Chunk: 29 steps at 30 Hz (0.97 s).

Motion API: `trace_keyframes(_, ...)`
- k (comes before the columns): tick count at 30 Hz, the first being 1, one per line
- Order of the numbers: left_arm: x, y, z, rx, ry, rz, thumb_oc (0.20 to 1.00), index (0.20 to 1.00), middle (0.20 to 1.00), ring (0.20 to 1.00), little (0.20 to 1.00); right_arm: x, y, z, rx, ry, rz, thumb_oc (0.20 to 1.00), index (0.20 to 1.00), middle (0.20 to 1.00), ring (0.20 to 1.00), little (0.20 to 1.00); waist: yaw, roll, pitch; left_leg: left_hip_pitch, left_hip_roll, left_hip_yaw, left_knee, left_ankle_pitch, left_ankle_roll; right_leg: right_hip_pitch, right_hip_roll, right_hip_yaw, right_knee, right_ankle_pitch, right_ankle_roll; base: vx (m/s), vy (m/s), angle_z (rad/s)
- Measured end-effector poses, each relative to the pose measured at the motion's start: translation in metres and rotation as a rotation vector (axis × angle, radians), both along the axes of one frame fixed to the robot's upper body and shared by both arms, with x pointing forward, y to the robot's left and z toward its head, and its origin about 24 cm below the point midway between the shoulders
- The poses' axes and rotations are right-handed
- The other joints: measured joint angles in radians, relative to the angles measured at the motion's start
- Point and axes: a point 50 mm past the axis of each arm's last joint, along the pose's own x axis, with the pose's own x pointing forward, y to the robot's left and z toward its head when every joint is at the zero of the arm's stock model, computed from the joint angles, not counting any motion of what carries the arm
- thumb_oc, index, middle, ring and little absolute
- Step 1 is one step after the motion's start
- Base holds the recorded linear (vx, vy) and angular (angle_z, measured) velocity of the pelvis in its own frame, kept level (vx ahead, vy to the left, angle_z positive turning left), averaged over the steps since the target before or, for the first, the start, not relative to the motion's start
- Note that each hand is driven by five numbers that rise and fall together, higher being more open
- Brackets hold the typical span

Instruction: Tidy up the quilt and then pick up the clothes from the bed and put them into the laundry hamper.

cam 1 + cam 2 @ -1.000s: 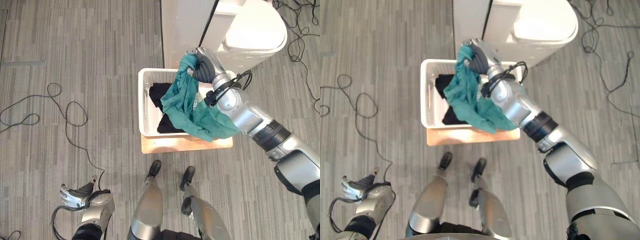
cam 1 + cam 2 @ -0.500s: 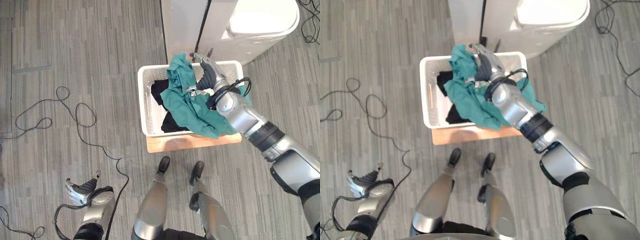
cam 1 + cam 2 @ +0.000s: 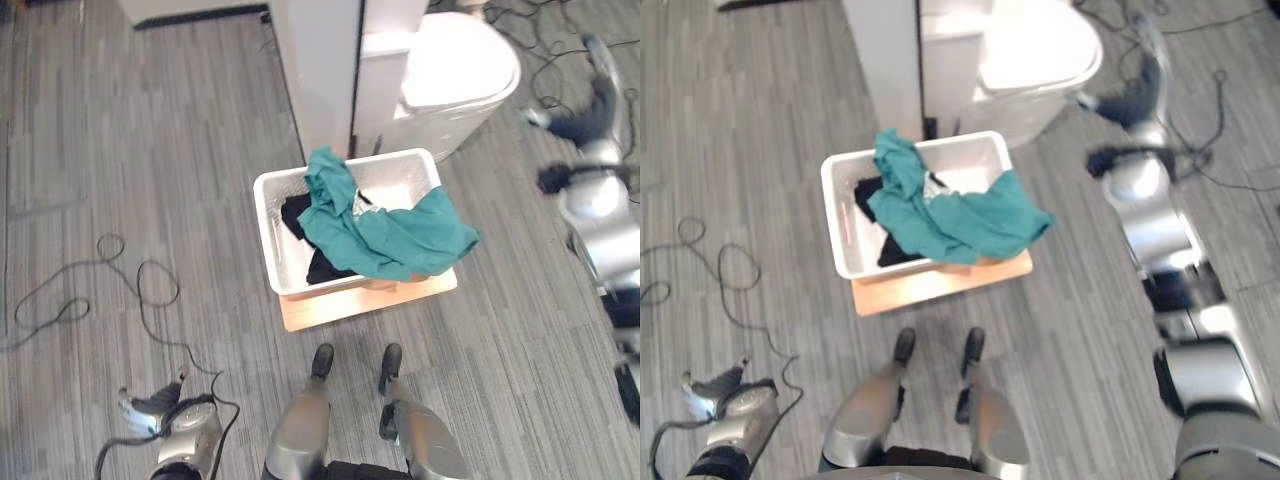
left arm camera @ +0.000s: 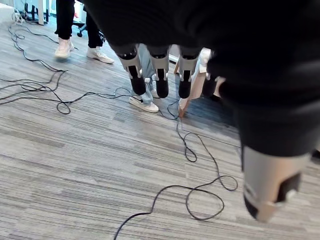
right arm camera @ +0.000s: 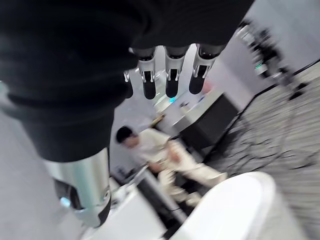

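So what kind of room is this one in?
Probably a lab or office test space, not a home: grey striped carpet floor with loose black cables, people standing about, and a white plastic laundry hamper holding a teal garment.

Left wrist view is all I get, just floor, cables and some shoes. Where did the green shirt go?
Observer: The green shirt lies across the white laundry hamper, one end hanging over its rim.
Operator: Is the other hand holding it?
Observer: No. The right hand is off to the side with straight fingers, holding nothing.
Operator: Anything else in the hamper?
Observer: Yes, dark clothes lie under the shirt, and the hamper stands on a wooden board.
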Motion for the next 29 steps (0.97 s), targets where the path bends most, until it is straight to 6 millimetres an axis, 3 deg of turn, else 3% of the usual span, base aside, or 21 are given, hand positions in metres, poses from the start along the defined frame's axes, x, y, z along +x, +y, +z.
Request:
trace_keyframes(2,-0.025,-0.008,-0.018,-0.071,0.050,0.065,1.000,1.000,1.000,1.000,1.000,-0.022,-0.022,-0.064,0.101,0.150,-0.109,1.000,1.000,1.000,1.000,1.000,-0.046,0.007,-0.047,0.028,0.002,0.029,-0.016,0.003,0.012,0.006,0.003,0.024,0.000,0.000,0.000,0.05,-0.014,-0.51)
trace_keyframes(5,-0.034,-0.020,-0.027,-0.135,0.053,0.093,1.000,1.000,1.000,1.000,1.000,-0.056,-0.037,-0.122,0.144,0.305,-0.180,1.000,1.000,1.000,1.000,1.000,-0.112,0.033,-0.073,0.069,0.011,0.053,-0.040,0.000,0.009,0.028,0.013,0.048,-0.001,-0.003,0.003,0.07,-0.072,-0.36)
trace_keyframes(6,-0.038,-0.026,-0.031,-0.161,0.047,0.110,1.000,1.000,1.000,1.000,1.000,-0.080,-0.040,-0.157,0.182,0.417,-0.221,1.000,1.000,1.000,1.000,1.000,-0.139,0.042,-0.097,0.092,0.020,0.061,-0.049,-0.009,-0.002,0.041,0.024,0.058,-0.002,-0.019,0.012,0.05,-0.089,-0.26)
trace_keyframes(7,-0.042,-0.028,-0.033,-0.169,0.052,0.115,1.000,1.000,1.000,1.000,1.000,-0.096,-0.040,-0.179,0.207,0.489,-0.246,1.000,1.000,1.000,1.000,1.000,-0.152,0.045,-0.118,0.096,0.026,0.063,-0.050,-0.011,-0.006,0.048,0.030,0.061,-0.002,-0.024,0.007,0.05,-0.102,-0.24)
trace_keyframes(10,-0.045,-0.033,-0.036,-0.187,0.051,0.119,1.000,1.000,1.000,1.000,1.000,-0.129,-0.035,-0.221,0.253,0.645,-0.288,1.000,1.000,1.000,1.000,1.000,-0.165,0.047,-0.152,0.111,0.045,0.077,-0.051,-0.022,-0.011,0.058,0.049,0.065,-0.007,-0.032,-0.003,0.05,-0.132,-0.15)
trace_keyframes(11,-0.049,-0.034,-0.039,-0.181,0.064,0.105,1.000,1.000,1.000,1.000,1.000,-0.153,-0.028,-0.256,0.323,0.764,-0.339,1.000,1.000,1.000,1.000,1.000,-0.163,0.043,-0.178,0.120,0.058,0.073,-0.051,-0.023,-0.014,0.068,0.060,0.061,-0.007,-0.036,-0.006,0.03,-0.139,0.01)
trace_keyframes(12,-0.052,-0.036,-0.041,-0.186,0.079,0.096,1.000,1.000,1.000,1.000,1.000,-0.167,-0.021,-0.276,0.368,0.852,-0.363,1.000,1.000,1.000,1.000,1.000,-0.160,0.041,-0.189,0.128,0.064,0.067,-0.051,-0.023,-0.018,0.079,0.065,0.057,-0.007,-0.039,-0.010,0.02,-0.153,0.07)
trace_keyframes(16,-0.090,-0.048,-0.060,-0.253,0.248,0.024,1.000,1.000,1.000,1.000,1.000,-0.215,0.007,-0.336,0.479,1.158,-0.444,1.000,1.000,1.000,1.000,1.000,-0.145,0.044,-0.249,0.131,0.075,0.025,-0.051,-0.019,-0.026,0.095,0.075,0.026,-0.008,-0.043,-0.015,0.00,-0.134,0.20)
trace_keyframes(18,-0.106,-0.052,-0.066,-0.304,0.317,-0.009,1.000,1.000,1.000,1.000,1.000,-0.233,0.017,-0.351,0.462,1.313,-0.438,1.000,1.000,1.000,1.000,1.000,-0.118,0.046,-0.269,0.138,0.076,0.015,-0.051,-0.016,-0.031,0.106,0.073,0.011,-0.008,-0.045,-0.019,-0.03,-0.105,0.27)
trace_keyframes(21,-0.122,-0.058,-0.072,-0.360,0.408,-0.103,1.000,1.000,1.000,1.000,1.000,-0.241,0.030,-0.359,0.459,1.444,-0.373,1.000,1.000,1.000,1.000,1.000,-0.088,0.048,-0.292,0.136,0.073,-0.002,-0.051,-0.016,-0.030,0.105,0.067,0.002,-0.008,-0.054,-0.008,0.01,-0.094,0.20)
trace_keyframes(22,-0.123,-0.060,-0.073,-0.376,0.423,-0.126,1.000,1.000,1.000,1.000,1.000,-0.239,0.036,-0.361,0.471,1.463,-0.342,1.000,1.000,1.000,1.000,1.000,-0.088,0.048,-0.299,0.131,0.073,-0.007,-0.051,-0.016,-0.030,0.105,0.066,-0.004,-0.008,-0.069,0.007,0.02,-0.080,0.35)
trace_keyframes(26,-0.122,-0.071,-0.076,-0.412,0.484,-0.263,1.000,1.000,1.000,1.000,1.000,-0.238,0.062,-0.367,0.423,1.577,-0.162,1.000,1.000,1.000,1.000,1.000,-0.071,0.052,-0.328,0.112,0.081,-0.007,-0.052,-0.012,-0.022,0.093,0.063,-0.021,0.021,-0.073,0.008,0.02,-0.098,0.12)
trace_keyframes(29,-0.115,-0.072,-0.075,-0.377,0.514,-0.364,1.000,1.000,1.000,1.000,1.000,-0.245,0.060,-0.368,0.492,1.580,-0.208,1.000,1.000,1.000,1.000,1.000,-0.077,0.015,-0.373,0.107,0.065,-0.006,-0.048,-0.015,-0.030,0.078,0.058,-0.022,0.009,-0.084,0.000,0.01,-0.049,0.15)
